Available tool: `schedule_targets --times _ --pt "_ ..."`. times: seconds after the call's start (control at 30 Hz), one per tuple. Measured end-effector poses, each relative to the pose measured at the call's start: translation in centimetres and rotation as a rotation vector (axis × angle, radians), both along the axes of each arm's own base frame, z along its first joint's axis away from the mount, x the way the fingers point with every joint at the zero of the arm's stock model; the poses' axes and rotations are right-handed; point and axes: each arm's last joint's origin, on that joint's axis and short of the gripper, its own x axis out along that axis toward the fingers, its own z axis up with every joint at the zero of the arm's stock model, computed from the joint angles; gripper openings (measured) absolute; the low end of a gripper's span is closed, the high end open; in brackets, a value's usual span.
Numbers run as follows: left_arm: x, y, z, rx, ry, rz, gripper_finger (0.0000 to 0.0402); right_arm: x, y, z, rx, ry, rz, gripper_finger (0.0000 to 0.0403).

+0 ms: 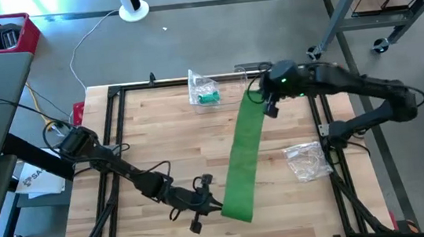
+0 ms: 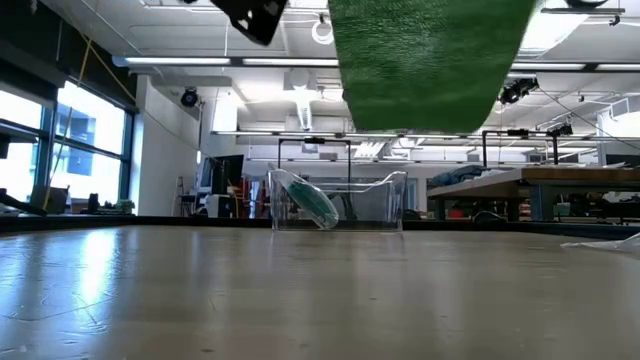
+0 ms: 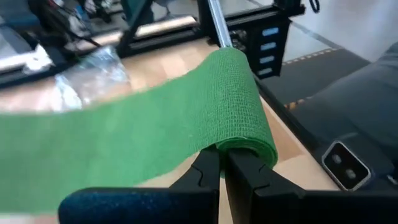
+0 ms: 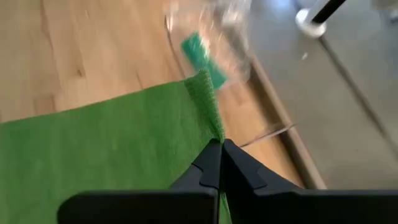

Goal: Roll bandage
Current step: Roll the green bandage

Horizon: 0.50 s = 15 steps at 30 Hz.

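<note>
1. Overhead, the green bandage (image 1: 246, 153) is a long flat strip held taut in the air between the two arms, above the wooden surface (image 1: 167, 139). Its long axis runs from the far right-of-centre part of the surface to the near edge, slanting slightly leftward as it comes nearer.

2. At the near end, the strip has a small rolled-up portion, seen in the left wrist view as a fold curling over the left gripper (image 3: 222, 163). That gripper is clamped tight on this rolled end, fingers pressed together with the cloth between them.

3. At the far end, the right gripper (image 4: 220, 149) pinches a corner of the strip's edge, fingers closed on the fabric.

4. So the roll sits on the left arm's side, and the free length stretches away from it toward the right arm. I judge the coming move turns on this: winding must advance along that long axis from the near end to the far one, the right arm feeding slack.

5. Beyond the strip lie a clear bag holding something green (image 1: 205, 90) at the far edge, and another clear wrapper (image 1: 306, 161) to the right.
</note>
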Motion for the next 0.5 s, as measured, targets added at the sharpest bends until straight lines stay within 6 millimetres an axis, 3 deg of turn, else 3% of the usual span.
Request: schedule_targets --times 0.27,0.5 --pt "-0.6 0.5 2.0 0.104 -0.085 0.074 0.0000 0.5 -1.0 -10.1 0.123 -0.016 0.002 0.0000" --pt "-1.2 1.5 5.5 0.105 -0.229 0.106 0.0000 0.2 0.3 -15.7 0.248 -0.177 0.091 0.0000"
